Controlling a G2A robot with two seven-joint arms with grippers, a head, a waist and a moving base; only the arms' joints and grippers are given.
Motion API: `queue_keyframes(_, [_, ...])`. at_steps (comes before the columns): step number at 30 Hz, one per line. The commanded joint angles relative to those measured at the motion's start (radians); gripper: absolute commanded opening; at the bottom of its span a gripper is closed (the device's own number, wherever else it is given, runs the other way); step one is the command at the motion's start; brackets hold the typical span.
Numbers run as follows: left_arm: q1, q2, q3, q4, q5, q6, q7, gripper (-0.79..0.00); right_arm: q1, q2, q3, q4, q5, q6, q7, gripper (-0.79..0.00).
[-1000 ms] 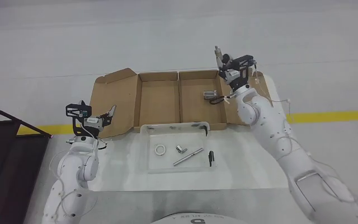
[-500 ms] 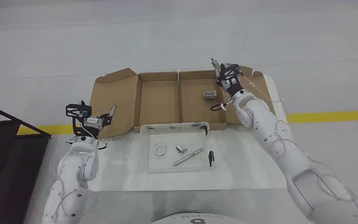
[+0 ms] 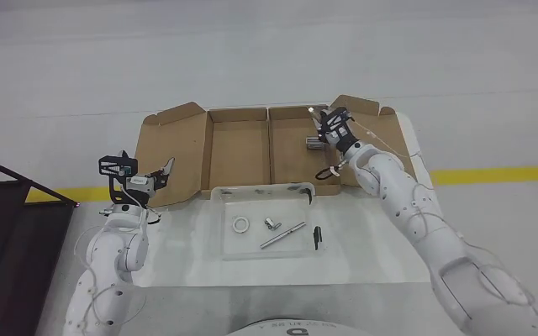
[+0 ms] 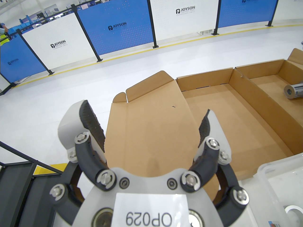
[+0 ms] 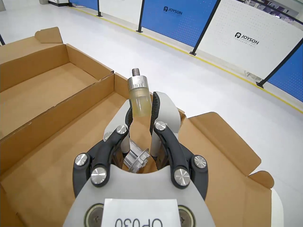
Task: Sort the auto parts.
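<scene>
Early in the sort: a ring (image 3: 240, 224), bolt (image 3: 271, 223) and rod (image 3: 282, 235) wait in the clear tray (image 3: 252, 249), and one metal cylinder (image 3: 315, 141) lies in the cardboard box's (image 3: 239, 160) right compartment.
The left claw (image 4: 148, 116) hangs spread and empty beside the box flap. The right claw (image 5: 142, 105) pinches a threaded plug (image 5: 139, 90) above the right compartment.

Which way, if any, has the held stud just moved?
Yes. The stud in the right fingers moved mainly down, over the right compartment of the box.
</scene>
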Motion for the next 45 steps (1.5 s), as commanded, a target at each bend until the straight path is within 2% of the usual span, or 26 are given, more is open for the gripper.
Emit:
queue_keyframes(1, [0.000,0.000,0.000,0.000,0.000,0.000,0.000,0.000,-0.002,0.000,0.005,0.000,0.001,-0.013,0.005,-0.625])
queue_keyframes(4, [0.000,0.000,0.000,0.000,0.000,0.000,0.000,0.000,-0.005,0.000,0.012,-0.002,0.005,-0.027,0.011,-0.576])
queue_keyframes(6, [0.000,0.000,0.000,0.000,0.000,0.000,0.000,0.000,-0.009,-0.001,0.019,-0.009,0.016,-0.042,-0.002,-0.489])
queue_keyframes(7, [0.000,0.000,0.000,0.000,0.000,0.000,0.000,0.000,-0.012,-0.002,0.024,-0.017,0.036,-0.059,-0.020,-0.422])
queue_keyframes(8, [0.000,0.000,0.000,0.000,0.000,0.000,0.000,0.000,-0.014,-0.003,0.028,-0.017,0.047,-0.072,-0.028,-0.237])
queue_keyframes(9, [0.000,0.000,0.000,0.000,0.000,0.000,0.000,0.000,-0.015,-0.003,0.031,-0.020,0.051,-0.083,-0.032,-0.132])
queue_keyframes(10, [0.000,0.000,0.000,0.000,0.000,0.000,0.000,0.000,-0.016,-0.003,0.035,-0.026,0.060,-0.095,-0.043,-0.123])
queue_keyframes(12, [0.000,0.000,0.000,0.000,0.000,0.000,0.000,0.000,-0.024,-0.003,0.047,-0.037,0.092,-0.132,-0.074,-0.157])
queue_keyframes(13, [0.000,0.000,0.000,0.000,0.000,0.000,0.000,0.000,-0.027,-0.003,0.055,-0.041,0.111,-0.157,-0.083,-0.234])
queue_keyframes(14, [0.000,0.000,0.000,0.000,0.000,0.000,0.000,0.000,-0.032,-0.002,0.066,-0.050,0.151,-0.201,-0.095,-0.252])
queue_keyframes(16, [0.000,0.000,0.000,0.000,0.000,0.000,0.000,0.000,-0.042,0.003,0.093,-0.061,0.210,-0.278,-0.100,-0.246])
queue_keyframes(19, [0.000,0.000,0.000,0.000,0.000,0.000,0.000,0.000,-0.066,0.015,0.140,-0.086,0.301,-0.407,-0.102,-0.194])
queue_keyframes(21, [0.000,0.000,0.000,0.000,0.000,0.000,0.000,0.000,-0.085,0.025,0.172,-0.099,0.343,-0.488,-0.089,-0.129])
queue_keyframes(27, [0.000,0.000,0.000,0.000,0.000,0.000,0.000,0.000,-0.138,0.055,0.262,-0.119,0.491,-0.746,-0.035,-0.077])
queue_keyframes(33, [0.000,0.000,0.000,0.000,0.000,0.000,0.000,0.000,-0.199,0.098,0.308,-0.205,0.648,-0.751,0.076,0.000])
queue_keyframes(39, [0.000,0.000,0.000,0.000,0.000,0.000,0.000,0.000,-0.242,0.140,0.352,-0.247,0.778,-0.751,0.131,0.000])
queue_keyframes(45, [0.000,0.000,0.000,0.000,0.000,0.000,0.000,0.000,-0.244,0.142,0.353,-0.249,0.788,-0.751,0.134,0.000])
